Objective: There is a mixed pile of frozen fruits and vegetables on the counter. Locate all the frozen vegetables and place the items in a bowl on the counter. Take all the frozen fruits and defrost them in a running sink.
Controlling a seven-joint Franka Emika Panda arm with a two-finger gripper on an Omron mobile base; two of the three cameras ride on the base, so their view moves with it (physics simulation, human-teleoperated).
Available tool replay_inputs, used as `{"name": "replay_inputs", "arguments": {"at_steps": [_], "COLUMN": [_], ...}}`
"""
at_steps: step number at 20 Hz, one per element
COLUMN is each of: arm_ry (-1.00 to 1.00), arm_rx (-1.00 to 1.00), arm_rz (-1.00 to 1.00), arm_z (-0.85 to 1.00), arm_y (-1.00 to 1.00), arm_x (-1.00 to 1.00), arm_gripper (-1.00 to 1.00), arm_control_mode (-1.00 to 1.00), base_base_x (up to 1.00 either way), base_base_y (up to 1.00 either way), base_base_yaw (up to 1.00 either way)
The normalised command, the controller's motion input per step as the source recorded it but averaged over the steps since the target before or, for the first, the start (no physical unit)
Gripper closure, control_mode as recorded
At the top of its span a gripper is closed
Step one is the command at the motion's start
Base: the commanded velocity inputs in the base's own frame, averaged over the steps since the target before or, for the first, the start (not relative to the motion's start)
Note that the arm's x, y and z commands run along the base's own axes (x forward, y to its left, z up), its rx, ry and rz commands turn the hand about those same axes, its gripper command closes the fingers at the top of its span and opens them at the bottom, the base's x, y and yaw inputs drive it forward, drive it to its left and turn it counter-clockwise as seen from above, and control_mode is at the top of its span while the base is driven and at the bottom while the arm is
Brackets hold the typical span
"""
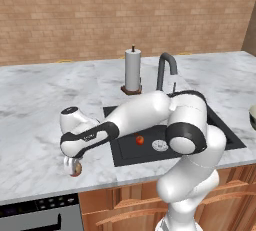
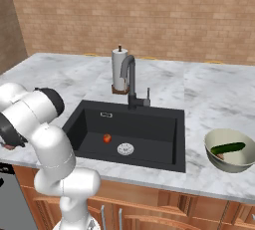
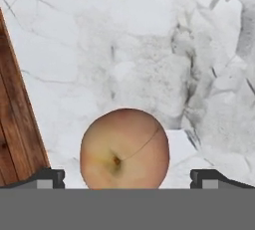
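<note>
Reaching low over the counter [image 1: 45,100] left of the sink [image 2: 164,124], the claw [image 1: 73,166] hangs spread wide around the peach [image 3: 124,148], near the counter's front edge. Seen from the hand, the fingertips [image 3: 47,178] stand well apart on either side of the peach and do not touch it; the fruit sits on the marble with its stem dimple facing the camera. A red ball [image 2: 107,138] lies on the sink floor, beside the silver drain [image 2: 125,149]. At the counter's right end the bowl [image 2: 217,160] holds a green cucumber [image 2: 227,148] and a small pale lump [image 2: 220,157] beneath it. A paper towel roll [image 1: 132,70] stands behind the sink, next to the faucet [image 1: 166,67].
</note>
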Motion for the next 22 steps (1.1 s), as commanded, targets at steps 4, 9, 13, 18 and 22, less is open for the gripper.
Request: {"name": "replay_inputs", "arguments": {"at_steps": [4,9,13,18,22], "arm_ry": [0.04,0.02,0.02,0.0,-0.02], "arm_rx": [-0.02,0.0,0.0,0.0,0.0], "arm_rz": [0.0,0.03,0.05,-0.01,-0.11], "arm_z": [-0.05,-0.26,-0.35,-0.08,0.14], "arm_y": [0.28,0.07,0.0,-0.06,-0.28], "arm_x": [0.06,0.0,-0.12,-0.09,-0.01], "arm_gripper": [-1.0,-1.0,1.0,1.0,1.0], "arm_control_mode": [-1.0,-1.0,-1.0,-1.0,-1.0], "base_base_x": [0.0,0.0,0.0,0.0,0.0], "base_base_y": [0.0,0.0,0.0,0.0,0.0], "base_base_yaw": [0.0,0.0,0.0,0.0,0.0]}}
